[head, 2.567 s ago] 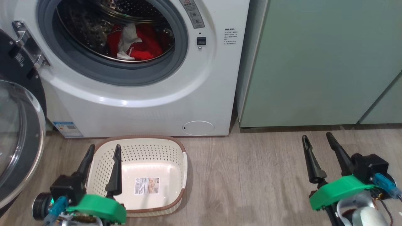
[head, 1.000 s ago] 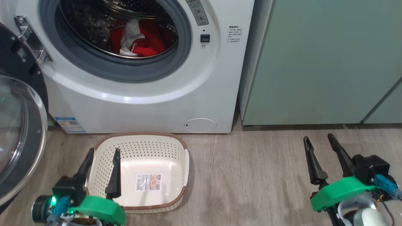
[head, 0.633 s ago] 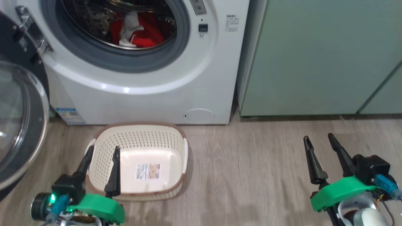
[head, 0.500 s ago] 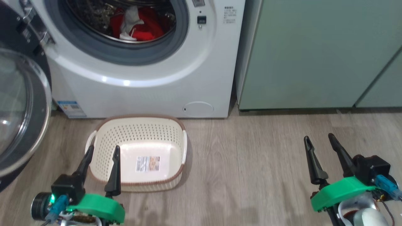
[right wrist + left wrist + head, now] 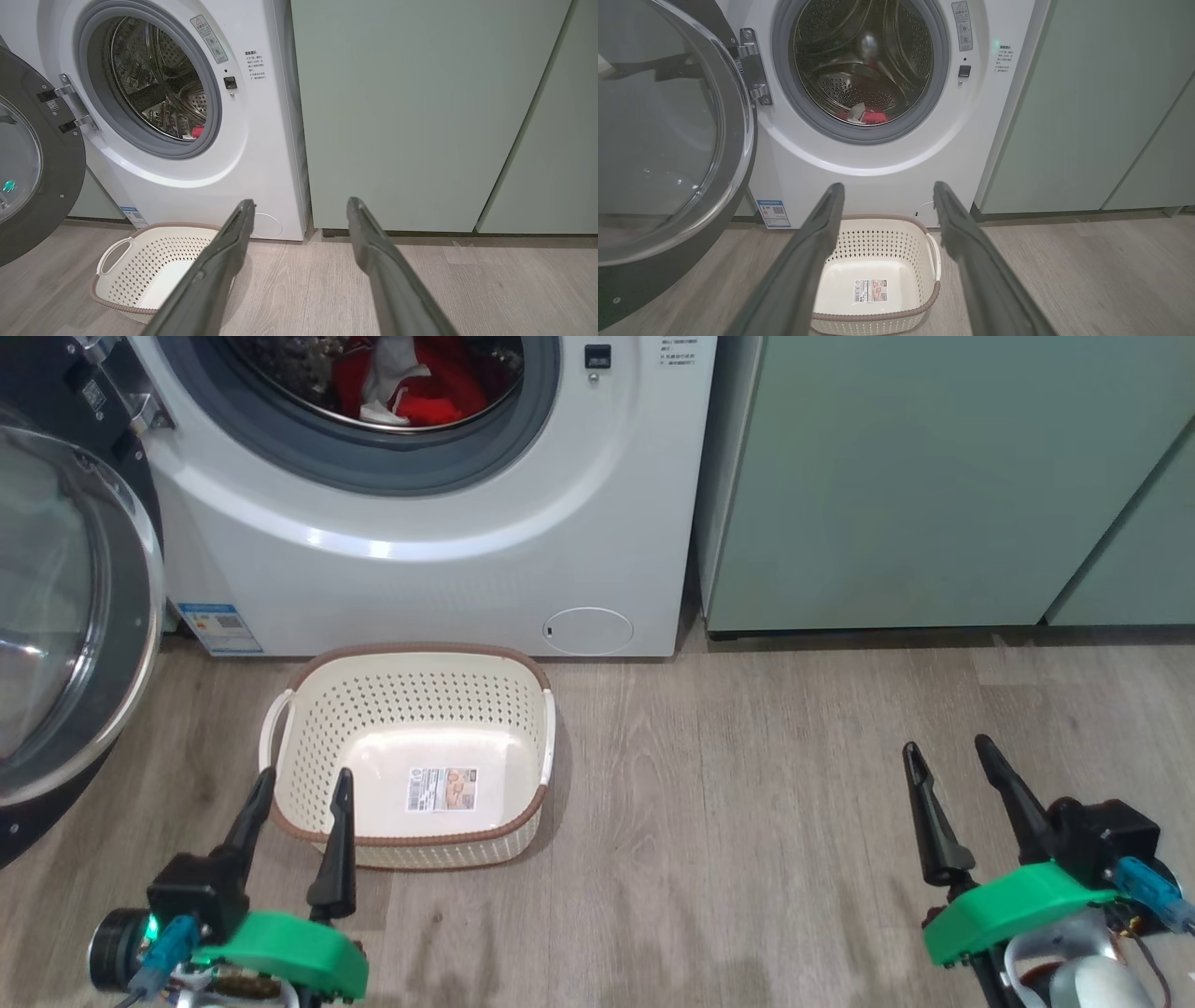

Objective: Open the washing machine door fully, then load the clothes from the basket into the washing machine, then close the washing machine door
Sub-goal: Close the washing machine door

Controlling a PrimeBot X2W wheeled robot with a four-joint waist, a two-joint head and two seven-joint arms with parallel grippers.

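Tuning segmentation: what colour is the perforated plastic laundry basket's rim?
Brown rim on the cream-white basket; clearest in head view.

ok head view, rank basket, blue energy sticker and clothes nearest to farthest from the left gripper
From the left gripper:
1. basket, on the floor just ahead.
2. blue energy sticker, low on the washing machine front, left corner.
3. clothes, higher up, inside that machine.

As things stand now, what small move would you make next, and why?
Probably swing the left gripper toward the door rim to push it shut: the basket is empty, the clothes lie in the drum, and the door stands wide open.
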